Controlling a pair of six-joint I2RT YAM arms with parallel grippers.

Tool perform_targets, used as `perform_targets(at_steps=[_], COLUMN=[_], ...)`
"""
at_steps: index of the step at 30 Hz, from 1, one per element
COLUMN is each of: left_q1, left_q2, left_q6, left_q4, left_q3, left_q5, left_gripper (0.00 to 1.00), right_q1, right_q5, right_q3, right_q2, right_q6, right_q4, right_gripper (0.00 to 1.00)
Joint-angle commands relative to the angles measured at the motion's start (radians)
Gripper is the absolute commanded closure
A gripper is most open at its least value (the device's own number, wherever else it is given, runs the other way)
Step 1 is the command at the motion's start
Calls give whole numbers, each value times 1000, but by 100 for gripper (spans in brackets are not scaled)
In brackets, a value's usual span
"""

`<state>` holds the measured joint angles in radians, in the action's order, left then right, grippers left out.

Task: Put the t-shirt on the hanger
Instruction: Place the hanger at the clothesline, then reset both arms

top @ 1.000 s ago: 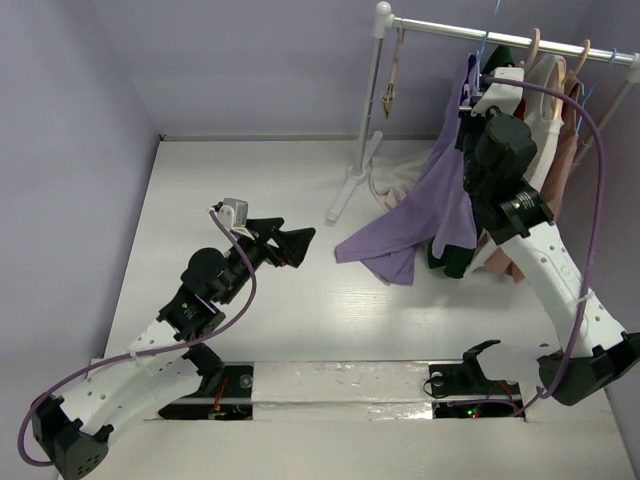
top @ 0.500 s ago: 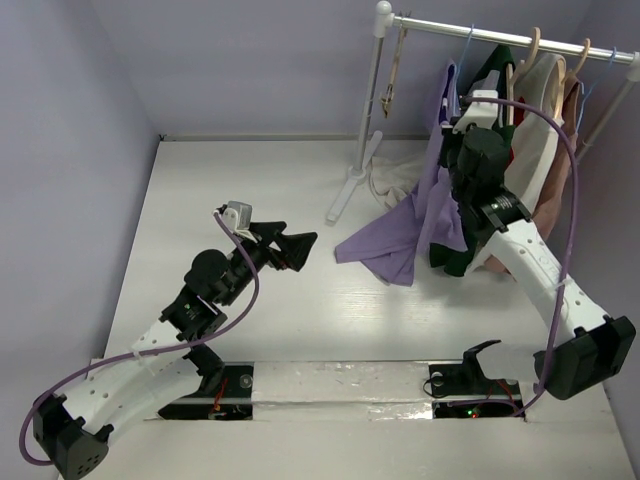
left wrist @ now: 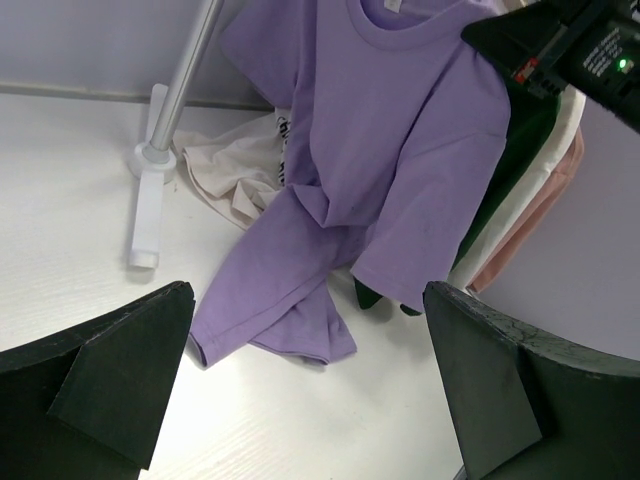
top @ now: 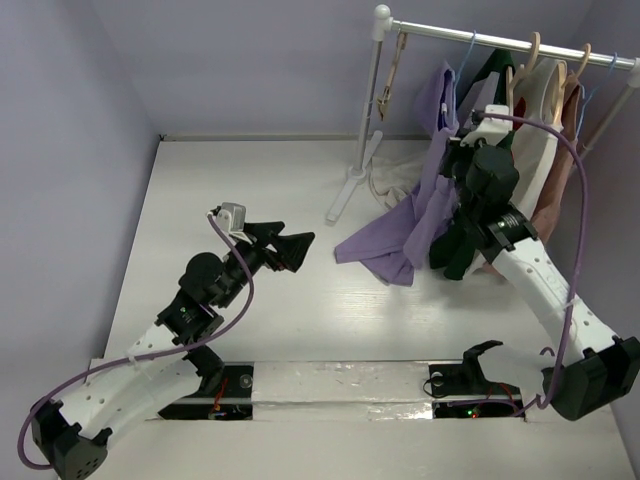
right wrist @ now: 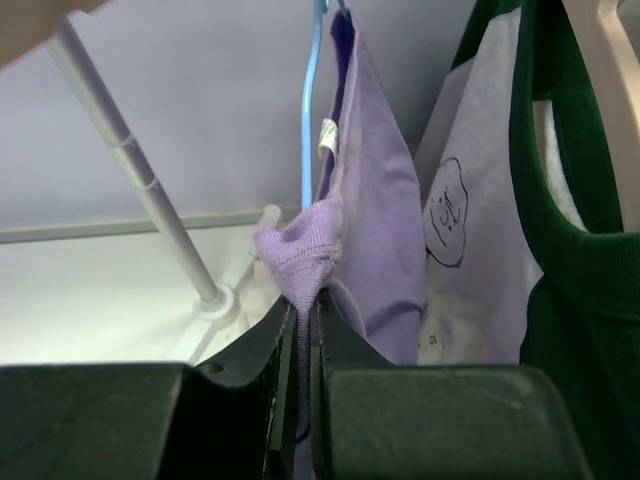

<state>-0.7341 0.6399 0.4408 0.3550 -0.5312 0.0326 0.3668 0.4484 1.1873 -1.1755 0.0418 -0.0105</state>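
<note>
One second lowered your right gripper (right wrist: 303,330), pinching the t-shirt (left wrist: 400,150) (hanger (right wrist: 308,120) threaded, seemingly). Left gripper (left wrist: 308,292) gapes empty; right releases next.

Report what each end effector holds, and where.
Right end effector pinches a bunched fold of the t-shirt, near its collar label; left end effector holds nothing.

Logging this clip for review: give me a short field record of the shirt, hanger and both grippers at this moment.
t-shirt: hanging by the collar at the rail, lower part bunched on the table
hanger: blue wire runs up beside the collar
right gripper: shut on a t-shirt fold
left gripper: open, above the table, apart from the t-shirt
</note>
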Motion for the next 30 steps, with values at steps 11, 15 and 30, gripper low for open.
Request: perform_targets(at_steps=[11, 15, 30], left_q1=[-7, -7, -7], left_q2=[-14, -32, -143], left_q6=[12, 29, 4], left_q4=[25, -5, -217], left_q3=[7, -15, -203], left_q5=[42, 82, 230], left_gripper=[1, 1, 1], right_q1=[-6, -6, -6], right_q5=[-40, 12, -479], right_q3=[3, 11, -221], right_q2=[94, 123, 575], right_q6=[73, 89, 319], right_q4=[-55, -89, -238], right_gripper=[32, 0, 0])
